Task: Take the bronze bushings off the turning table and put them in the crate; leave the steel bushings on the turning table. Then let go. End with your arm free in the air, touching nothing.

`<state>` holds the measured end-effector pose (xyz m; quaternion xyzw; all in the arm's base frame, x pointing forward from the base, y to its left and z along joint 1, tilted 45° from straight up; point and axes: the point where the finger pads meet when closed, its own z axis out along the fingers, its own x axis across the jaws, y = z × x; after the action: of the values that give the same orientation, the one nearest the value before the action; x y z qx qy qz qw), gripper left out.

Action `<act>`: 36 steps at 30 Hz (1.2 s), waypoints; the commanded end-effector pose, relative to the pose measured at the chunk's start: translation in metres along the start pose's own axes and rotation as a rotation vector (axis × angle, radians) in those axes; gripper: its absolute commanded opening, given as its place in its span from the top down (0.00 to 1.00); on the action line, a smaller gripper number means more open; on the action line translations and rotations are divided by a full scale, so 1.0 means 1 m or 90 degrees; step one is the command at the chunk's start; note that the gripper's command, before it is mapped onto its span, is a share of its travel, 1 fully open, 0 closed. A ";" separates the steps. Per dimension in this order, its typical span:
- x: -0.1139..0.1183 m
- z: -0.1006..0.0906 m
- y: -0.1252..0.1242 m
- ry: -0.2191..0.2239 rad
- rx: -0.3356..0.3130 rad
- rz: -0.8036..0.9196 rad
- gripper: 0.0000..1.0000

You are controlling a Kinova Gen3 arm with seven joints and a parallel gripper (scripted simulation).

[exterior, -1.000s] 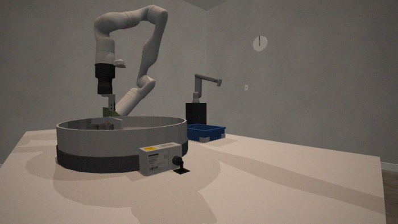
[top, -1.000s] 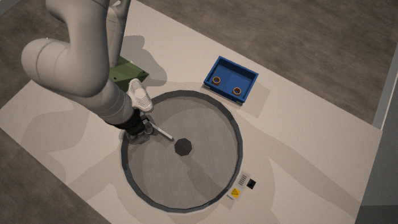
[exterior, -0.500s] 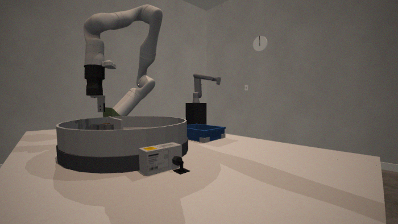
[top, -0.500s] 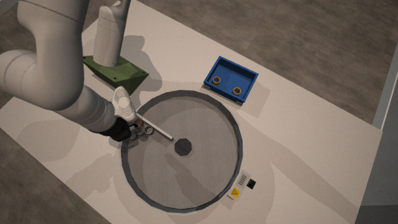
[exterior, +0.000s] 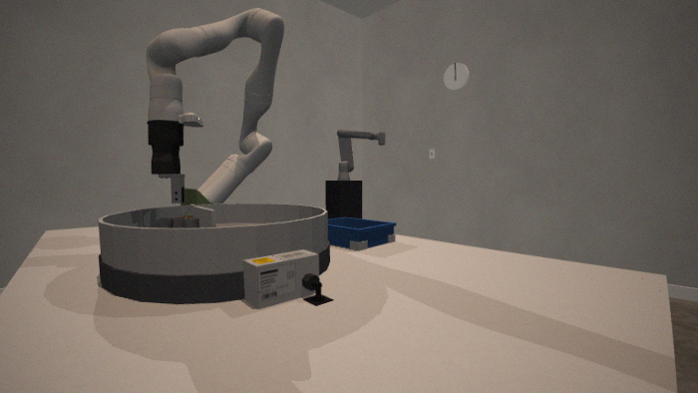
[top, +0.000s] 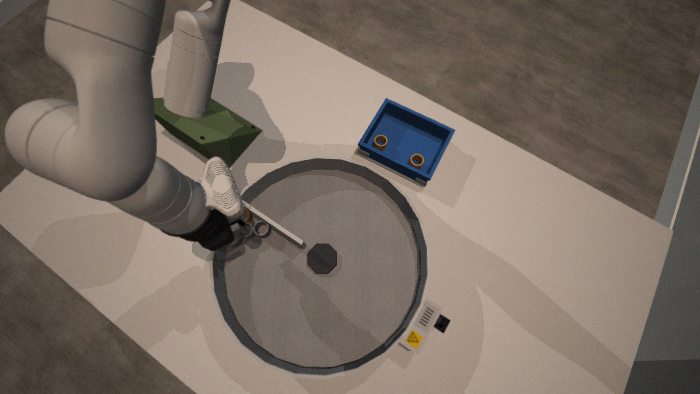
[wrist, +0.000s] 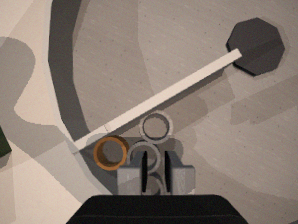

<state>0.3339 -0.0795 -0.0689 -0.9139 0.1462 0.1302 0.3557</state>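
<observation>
crate blue; bushing bronze-orange; another bushing steel grey; table rim dark grey; base green.

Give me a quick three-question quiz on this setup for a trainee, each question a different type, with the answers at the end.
1. How many bronze bushings lie in the blue crate? A one, B two, C three.
2. True or false: the gripper is holding a bushing.
3. Fill in: the bronze bushing on the turntable lies next to three steel bushings and the white ___.
Key: 1 B; 2 false; 3 bar.
</observation>
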 end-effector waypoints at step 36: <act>0.000 0.031 0.001 0.000 0.000 0.001 0.60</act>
<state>0.3290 -0.0594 -0.0910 -0.9136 0.1471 0.1310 0.3558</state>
